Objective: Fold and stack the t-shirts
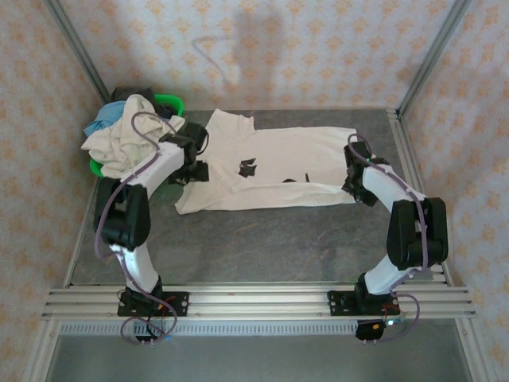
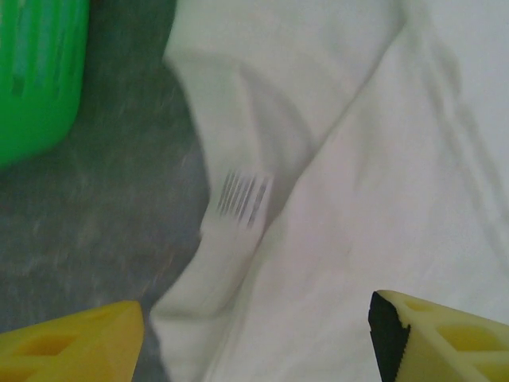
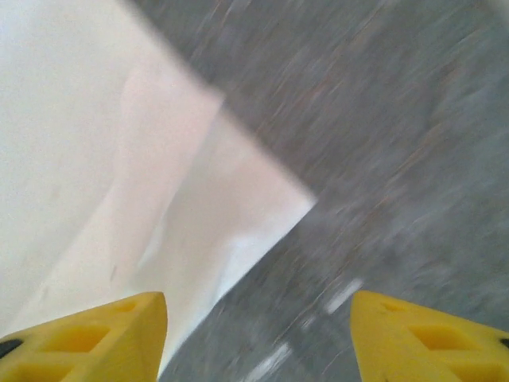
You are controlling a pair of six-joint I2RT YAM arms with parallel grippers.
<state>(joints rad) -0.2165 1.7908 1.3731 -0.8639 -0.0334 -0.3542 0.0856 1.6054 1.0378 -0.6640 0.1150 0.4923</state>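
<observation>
A white t-shirt (image 1: 278, 171) with a black print (image 1: 248, 165) lies partly folded across the middle of the table. My left gripper (image 1: 195, 161) hovers over its left edge, jaws open. In the left wrist view the yellow fingers (image 2: 71, 342) stand wide apart above the white cloth (image 2: 334, 239) and its striped label (image 2: 242, 199); the left gripper (image 2: 254, 350) holds nothing. My right gripper (image 1: 351, 171) is at the shirt's right end. The right gripper (image 3: 258, 342) is open over the shirt's corner (image 3: 159, 183) and bare table. More t-shirts, cream (image 1: 127, 139), light blue (image 1: 99, 126) and dark (image 1: 127, 94), are heaped at the back left.
The heap sits in a green basket (image 1: 169, 101), whose wall (image 2: 36, 72) is close to the left gripper. The grey table (image 1: 270, 239) stretches in front of the shirt. Metal frame posts and papered walls close in the back and sides.
</observation>
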